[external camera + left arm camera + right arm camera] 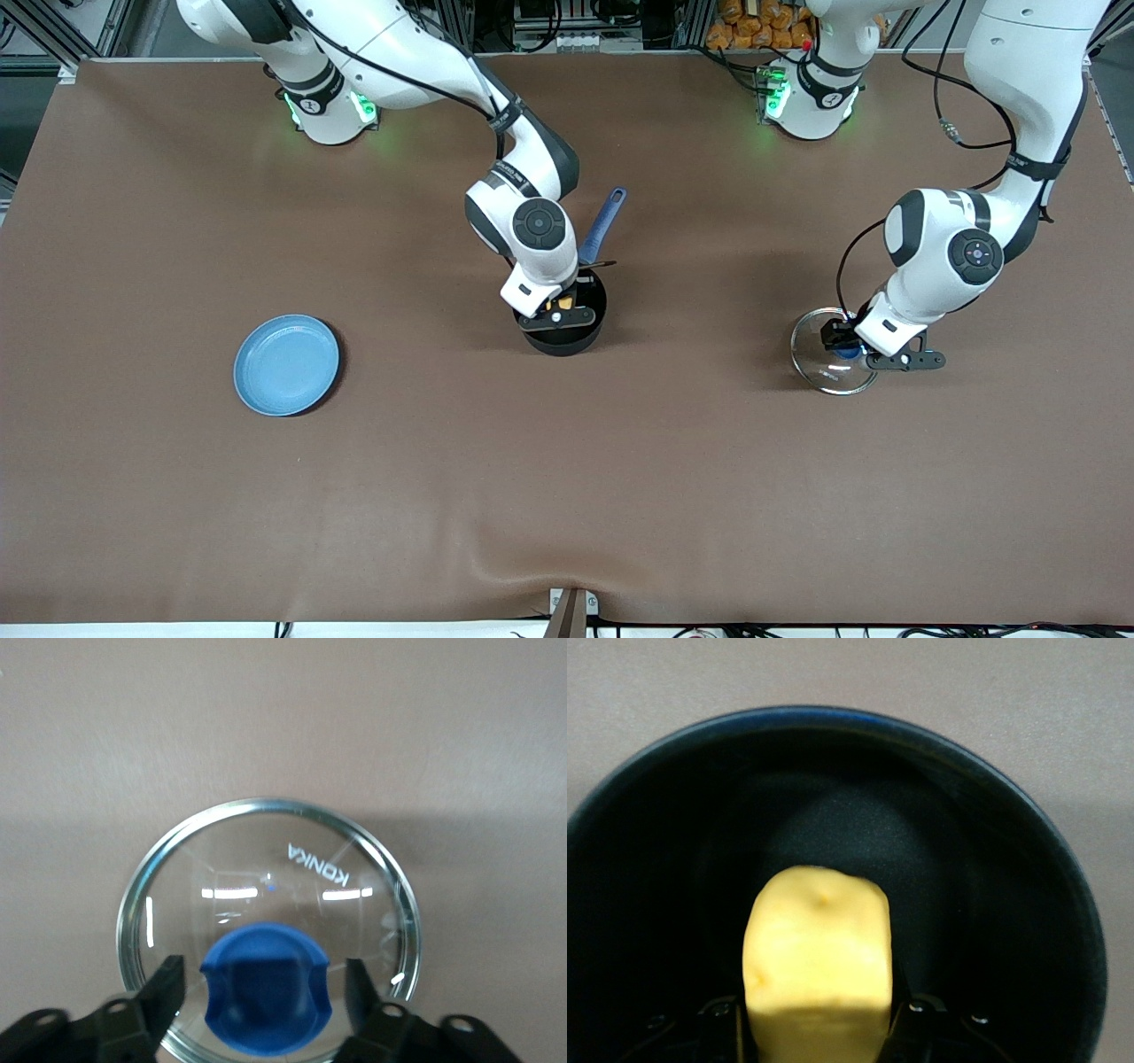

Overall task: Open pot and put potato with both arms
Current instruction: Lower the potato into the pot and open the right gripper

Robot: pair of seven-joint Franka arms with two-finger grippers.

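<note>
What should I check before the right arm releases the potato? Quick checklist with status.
1. Lid off the pot: ok, lying on the table toward the left arm's end.
2. Potato in right gripper: ok, fingers shut on it.
3. Potato over the pot opening: ok, pot's rim rings it in the right wrist view.
4. Pot interior free: ok, nothing else visible inside.
5. Left gripper clear of the pot: ok, open around the lid's blue knob.

Brown table point(567, 496) carries pot point(567, 338); lid point(819, 368); plate point(285, 364).
</note>
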